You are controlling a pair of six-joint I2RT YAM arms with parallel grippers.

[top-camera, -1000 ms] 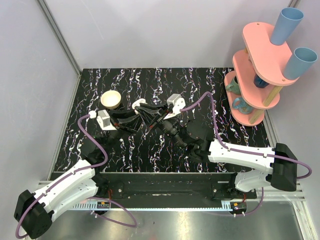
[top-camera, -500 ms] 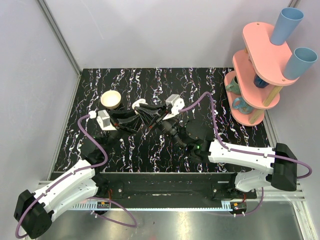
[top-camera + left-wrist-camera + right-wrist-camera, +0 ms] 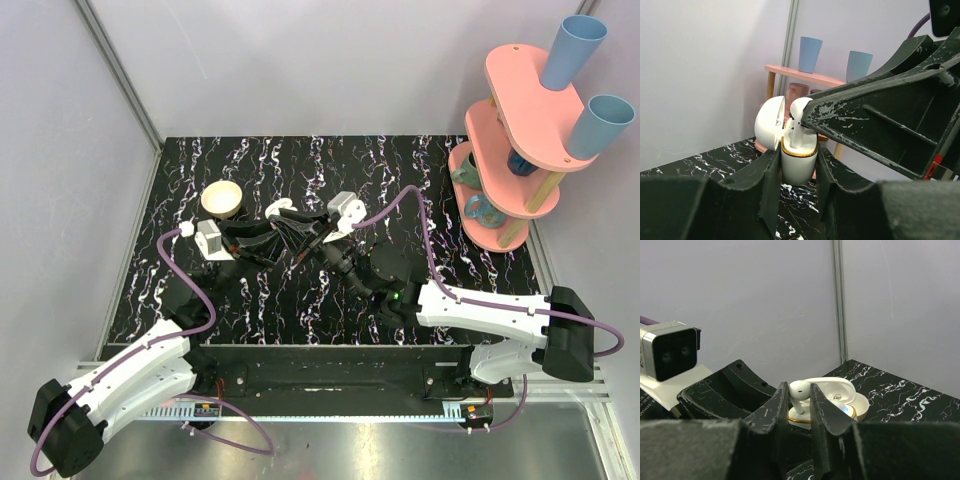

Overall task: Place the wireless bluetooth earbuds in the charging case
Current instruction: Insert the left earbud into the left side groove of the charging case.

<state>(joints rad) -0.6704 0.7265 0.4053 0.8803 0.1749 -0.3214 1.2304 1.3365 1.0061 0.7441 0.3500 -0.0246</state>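
left claw [image 3: 798, 176] clamped on open charging case [image 3: 799, 167]; right claw [image 3: 799, 406] pinching earbud [image 3: 799, 388], lid logo [image 3: 776, 121] illegible

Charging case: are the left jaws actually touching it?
Touching. Left wrist view: the charging case sits clamped in the left gripper, both jaws pressed against its sides with no gap showing.

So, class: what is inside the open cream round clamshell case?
One glossy white plastic earbud, stem down, gripped by the right pincer. The case interior and any second earbud are hidden.
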